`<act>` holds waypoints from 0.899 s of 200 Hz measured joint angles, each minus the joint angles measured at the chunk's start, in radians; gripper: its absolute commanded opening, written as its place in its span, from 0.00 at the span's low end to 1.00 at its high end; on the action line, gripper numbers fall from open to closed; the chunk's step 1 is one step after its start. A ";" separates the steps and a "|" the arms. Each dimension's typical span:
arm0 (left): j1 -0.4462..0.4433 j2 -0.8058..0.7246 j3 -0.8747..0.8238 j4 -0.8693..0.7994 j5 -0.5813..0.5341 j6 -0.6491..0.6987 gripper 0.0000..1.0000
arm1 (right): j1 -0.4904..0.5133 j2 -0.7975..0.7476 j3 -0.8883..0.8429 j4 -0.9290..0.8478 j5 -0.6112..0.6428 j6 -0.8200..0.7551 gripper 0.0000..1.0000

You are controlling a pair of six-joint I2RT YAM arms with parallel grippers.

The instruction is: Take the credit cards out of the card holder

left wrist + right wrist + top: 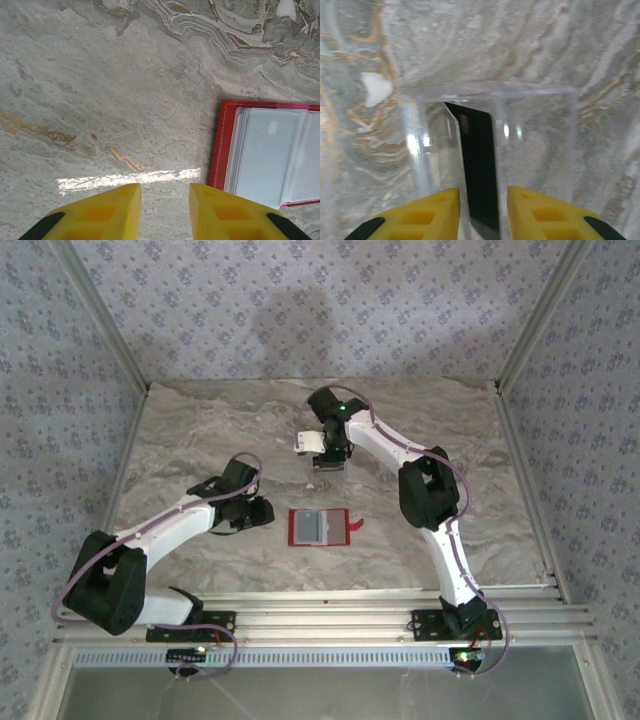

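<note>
Left claw (165, 192) is released: its two yellow fingers (125, 200) stand apart with only bare marble table (100, 100) between them, and it grasps nothing. The wallet (265, 155) lies flat and open just ahead of this claw and off to its right, not touching either finger; its red border frames pale grey pockets, facing up. Whether a card sits in those pockets cannot be told. In the top view the snap tab (358, 526) sticks out from the wallet edge farthest from the left claw.

Right claw (483, 192) is well beyond the wallet, toward the far side of the table, pointing down over a clear stand (535, 125). A dark card (480, 165) stands tilted inside the stand, running from the stand's far rim back into the space between this claw's fingers. The fingers are apart; the card lies against or very close to one of them, and a slit of clear plastic shows between it and the other, so the claw is released rather than clenched on the card. The stand rests on the table under the claw
</note>
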 measured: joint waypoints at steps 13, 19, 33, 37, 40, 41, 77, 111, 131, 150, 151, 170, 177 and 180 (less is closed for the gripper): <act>0.001 0.000 0.000 0.001 0.002 0.000 0.31 | 0.000 -0.004 -0.011 0.034 0.024 -0.006 0.32; 0.001 0.000 0.000 0.002 0.004 0.000 0.31 | 0.000 -0.006 -0.017 0.048 0.035 -0.016 0.32; 0.001 0.001 0.000 0.003 0.008 0.000 0.32 | 0.000 -0.018 -0.038 0.081 0.059 -0.031 0.32; 0.001 0.001 0.000 0.003 0.010 0.000 0.32 | 0.000 -0.023 -0.045 0.089 0.064 -0.033 0.32; 0.001 0.001 0.000 0.003 0.012 0.000 0.32 | 0.000 -0.027 -0.051 0.096 0.069 -0.034 0.32; 0.001 0.001 0.000 0.003 0.012 0.000 0.32 | 0.001 -0.028 -0.053 0.098 0.069 -0.035 0.32; 0.001 0.013 0.000 0.016 0.061 0.005 0.31 | 0.009 -0.103 -0.112 0.161 0.089 -0.019 0.32; 0.001 0.042 0.000 0.038 0.114 0.012 0.27 | 0.024 -0.197 -0.152 0.206 0.077 0.100 0.32; -0.002 0.070 0.001 0.041 0.134 0.019 0.26 | 0.035 -0.255 -0.189 0.224 0.063 0.207 0.32; -0.011 0.091 0.001 0.045 0.143 0.019 0.25 | 0.048 -0.326 -0.272 0.246 0.042 0.309 0.32; -0.013 0.093 0.001 0.046 0.144 0.019 0.25 | 0.049 -0.329 -0.276 0.247 0.042 0.315 0.32; -0.036 0.116 0.005 0.054 0.152 0.019 0.24 | 0.067 -0.404 -0.378 0.263 0.023 0.431 0.32; -0.046 0.130 0.009 0.056 0.156 0.019 0.23 | 0.074 -0.431 -0.416 0.269 0.017 0.480 0.32; -0.051 0.136 0.011 0.057 0.157 0.019 0.23 | 0.078 -0.441 -0.431 0.273 0.017 0.502 0.32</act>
